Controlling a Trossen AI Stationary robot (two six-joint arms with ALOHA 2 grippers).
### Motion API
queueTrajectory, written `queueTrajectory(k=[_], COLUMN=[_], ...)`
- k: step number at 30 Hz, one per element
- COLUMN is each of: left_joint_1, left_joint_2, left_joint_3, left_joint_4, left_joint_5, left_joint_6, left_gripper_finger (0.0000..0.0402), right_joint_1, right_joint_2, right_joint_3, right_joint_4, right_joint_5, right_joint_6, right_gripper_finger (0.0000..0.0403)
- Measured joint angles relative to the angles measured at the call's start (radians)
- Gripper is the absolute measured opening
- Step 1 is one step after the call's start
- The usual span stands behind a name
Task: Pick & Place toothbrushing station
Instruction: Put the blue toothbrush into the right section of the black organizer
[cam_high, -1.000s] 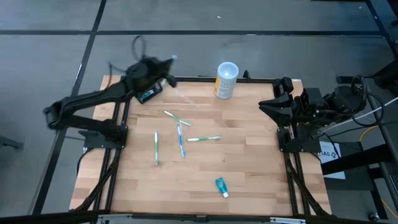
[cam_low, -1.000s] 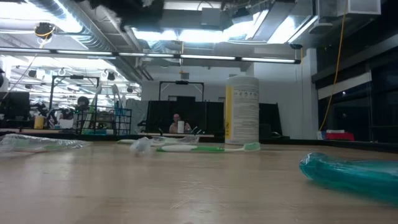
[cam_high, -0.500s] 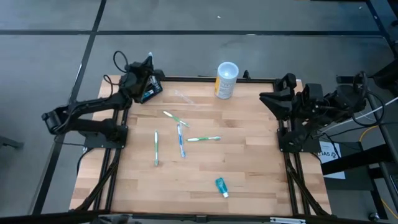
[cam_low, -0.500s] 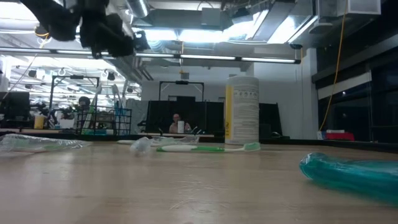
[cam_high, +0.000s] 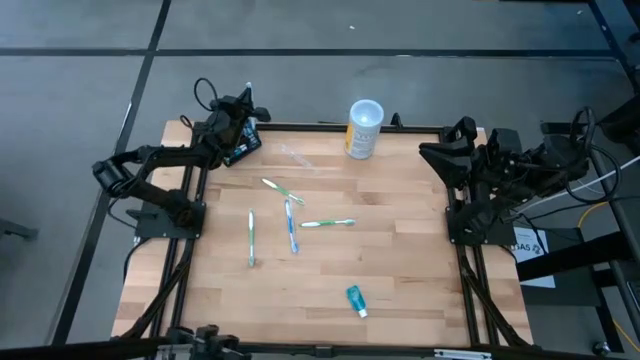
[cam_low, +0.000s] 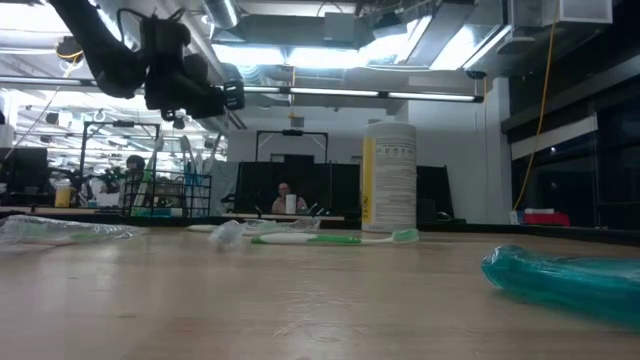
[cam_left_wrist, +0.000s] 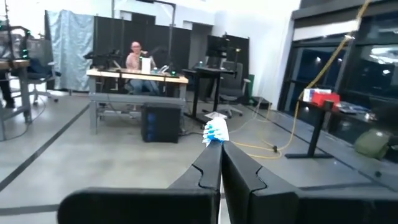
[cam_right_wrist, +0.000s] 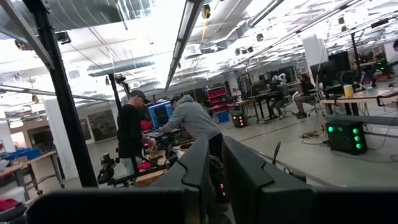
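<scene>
Now, left fingers (cam_left_wrist: 217, 163): closed on a toothbrush (cam_left_wrist: 216, 132), above the table's (cam_high: 400, 260) far-left corner
right fingers (cam_right_wrist: 214, 163): slightly apart, empty

The left arm drew back, carrying the left gripper (cam_high: 243, 105) from over the table's far left part to the far left corner, pointed outward. It held a toothbrush (cam_left_wrist: 215, 132) pinched between its fingers throughout.
</scene>
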Motion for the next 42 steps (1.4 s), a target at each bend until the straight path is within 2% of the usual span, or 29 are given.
queueTrajectory(k=[12,20,24,29,34,38,42], left_joint_1=[-0.006,-0.007,-0.012,-0.019,-0.024,-0.063,-0.119], left_joint_2=[0.0,0.0,0.0,0.036,0.124,0.16,0.133], left_joint_3=[-0.019,-0.196,-0.243,-0.247,-0.246,-0.248,-0.248], left_joint_4=[-0.028,0.206,0.269,0.276,0.297,0.397,0.45], left_joint_5=[-0.015,-0.094,-0.106,-0.092,-0.015,0.009,0.011], left_joint_6=[0.058,-0.017,-0.044,-0.058,-0.115,-0.114,-0.068], left_gripper_finger=[0.0001,0.0001,0.0001,0.0001,0.0006,0.0028,0.0055], right_joint_1=[0.0,0.0,0.0,0.0,0.0,0.0,0.0], right_joint_2=[0.0,0.0,0.0,-0.001,-0.001,-0.002,-0.002], right_joint_3=[0.0,0.0,0.0,0.0,0.0,0.0,0.0], right_joint_4=[0.001,0.0,0.0,0.0,0.0,0.0,0.0], right_joint_5=[0.015,0.015,0.015,0.001,-0.011,-0.012,-0.016], right_joint_6=[0.002,0.021,0.023,0.023,0.028,0.031,0.032], right_gripper_finger=[0.0049,0.0049,0.0049,0.0049,0.0049,0.0049,0.0049])
